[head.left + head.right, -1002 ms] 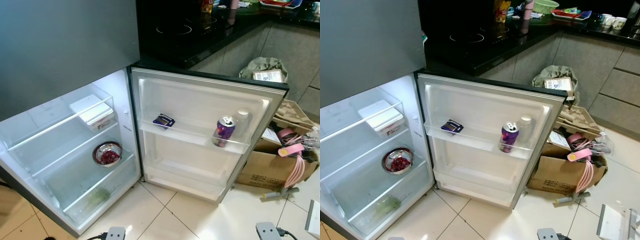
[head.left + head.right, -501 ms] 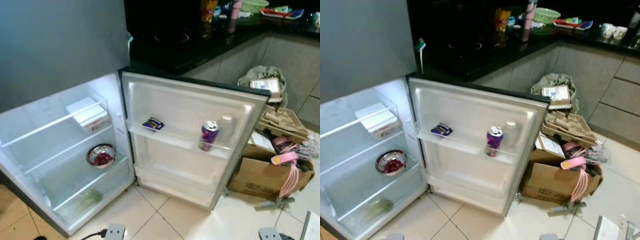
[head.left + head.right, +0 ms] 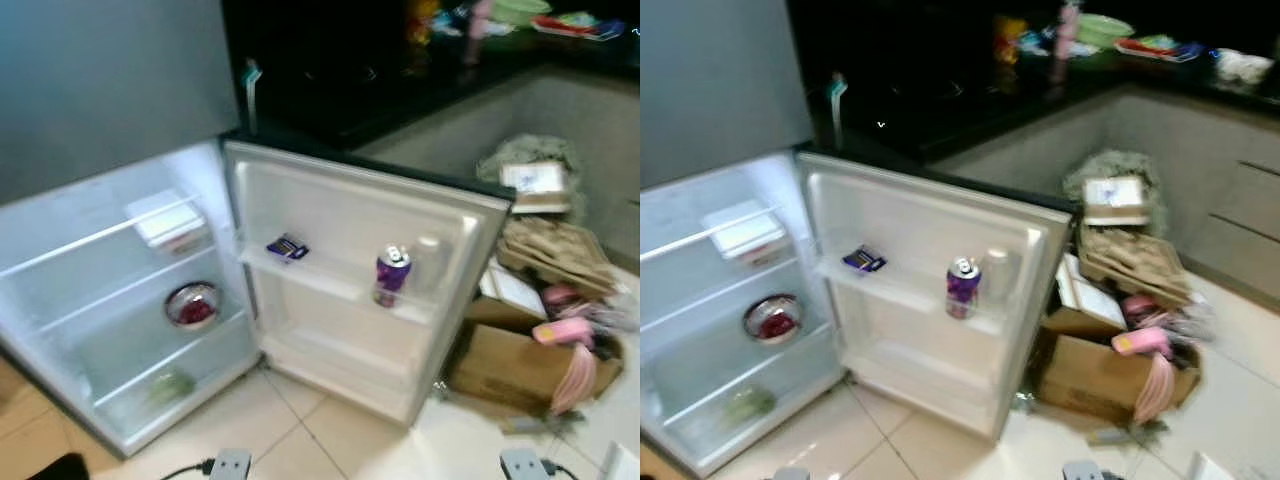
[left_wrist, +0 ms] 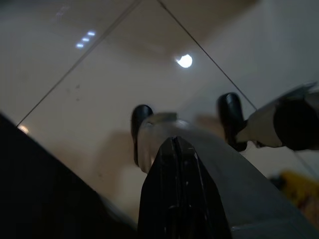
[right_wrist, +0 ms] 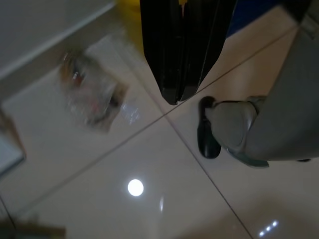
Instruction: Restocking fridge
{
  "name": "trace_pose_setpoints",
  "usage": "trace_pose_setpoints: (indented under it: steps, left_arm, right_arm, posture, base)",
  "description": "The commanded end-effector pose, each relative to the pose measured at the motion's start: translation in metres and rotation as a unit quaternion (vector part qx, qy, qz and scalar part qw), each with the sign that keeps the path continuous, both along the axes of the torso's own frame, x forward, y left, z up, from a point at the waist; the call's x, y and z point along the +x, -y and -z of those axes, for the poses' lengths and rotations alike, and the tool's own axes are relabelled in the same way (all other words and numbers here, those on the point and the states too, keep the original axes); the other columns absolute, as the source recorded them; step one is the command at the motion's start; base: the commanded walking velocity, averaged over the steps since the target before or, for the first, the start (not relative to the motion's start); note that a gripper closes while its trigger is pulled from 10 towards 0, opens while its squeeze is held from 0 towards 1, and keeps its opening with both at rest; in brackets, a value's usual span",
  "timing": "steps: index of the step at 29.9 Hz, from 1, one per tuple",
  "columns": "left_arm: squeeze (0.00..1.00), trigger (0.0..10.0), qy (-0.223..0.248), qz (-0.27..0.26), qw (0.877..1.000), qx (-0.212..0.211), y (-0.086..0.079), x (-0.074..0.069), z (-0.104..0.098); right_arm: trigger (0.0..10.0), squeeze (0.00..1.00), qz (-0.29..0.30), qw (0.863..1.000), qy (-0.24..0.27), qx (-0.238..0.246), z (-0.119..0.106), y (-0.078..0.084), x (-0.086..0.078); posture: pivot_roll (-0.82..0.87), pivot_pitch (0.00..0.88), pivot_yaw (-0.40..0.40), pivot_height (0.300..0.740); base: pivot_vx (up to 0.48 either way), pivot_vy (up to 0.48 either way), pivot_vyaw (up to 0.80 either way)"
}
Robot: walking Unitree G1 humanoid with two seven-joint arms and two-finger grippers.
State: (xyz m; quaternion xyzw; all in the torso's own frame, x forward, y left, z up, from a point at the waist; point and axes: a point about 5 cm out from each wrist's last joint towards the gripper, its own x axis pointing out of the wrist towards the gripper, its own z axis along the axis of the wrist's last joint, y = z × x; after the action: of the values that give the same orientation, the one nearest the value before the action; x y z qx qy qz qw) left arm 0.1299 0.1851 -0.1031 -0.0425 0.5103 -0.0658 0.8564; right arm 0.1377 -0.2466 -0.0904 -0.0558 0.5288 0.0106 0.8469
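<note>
Fridge stood open on the robot's left, interior lit. White lidded box on the upper shelf; steel bowl with something red in it on the shelf below; something green, blurred, in the bottom compartment. Door swung wide, toward the middle of the view. On its middle rack: small dark packet to the hinge side, purple can well apart from it toward the free edge, a pale bottle just beside the can.

Beyond the door's edge, on the tiled floor: open cardboard box heaped with clutter, a pink item on top. Dark counter behind, with bright packets and dishes too blurred to name.

Judgement: nothing in hand to stock, so the step was fetching supplies. Best done by steering wide of the open door's corner and the floor clutter, and by choosing an item that suits the free rack space between packet and can.

Left gripper hung low, pointing at the floor by the robot's own foot; fingers pressed together, empty. Right gripper likewise hung down over the tiles, fingers closed tight on nothing, a crumpled clear wrapper lying on the floor beyond it.
</note>
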Motion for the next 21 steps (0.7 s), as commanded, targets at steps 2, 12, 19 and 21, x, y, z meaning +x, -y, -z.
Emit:
trace_pose_setpoints:
  steps: [2, 12, 19, 21]
  left_arm:
    - [0.0, 10.0, -0.012, 0.003, 1.0, 0.0, 0.0, -0.006, 0.002]
    - [0.0, 10.0, -0.015, 0.008, 1.0, 0.002, -0.001, -0.006, 0.002]
    - [0.0, 10.0, -0.016, 0.005, 1.0, 0.006, -0.003, -0.007, 0.002]
    - [0.0, 10.0, -0.016, 0.005, 1.0, 0.006, -0.003, -0.007, 0.002]
  right_arm:
    - [10.0, 0.0, 0.002, 1.0, 0.008, 0.006, -0.001, -0.005, 0.006]
    - [10.0, 0.0, 0.02, 1.0, 0.0, -0.014, -0.001, 0.007, -0.003]
    - [10.0, 0.0, 0.031, 0.999, 0.004, -0.014, -0.001, 0.011, -0.005]
    - [10.0, 0.0, 0.031, 0.999, 0.004, -0.014, -0.001, 0.011, -0.005]
  posture:
    - [-0.06, 0.0, -0.023, 0.74]
    - [-0.06, 0.0, -0.013, 0.74]
    - [-0.06, 0.0, -0.016, 0.74]
    - [-0.06, 0.0, -0.016, 0.74]
  base:
    - [0.0, -0.337, 0.73]
    - [0.0, -0.338, 0.37]
    - [0.0, -0.335, 0.0]
    - [0.0, -0.337, 0.0]
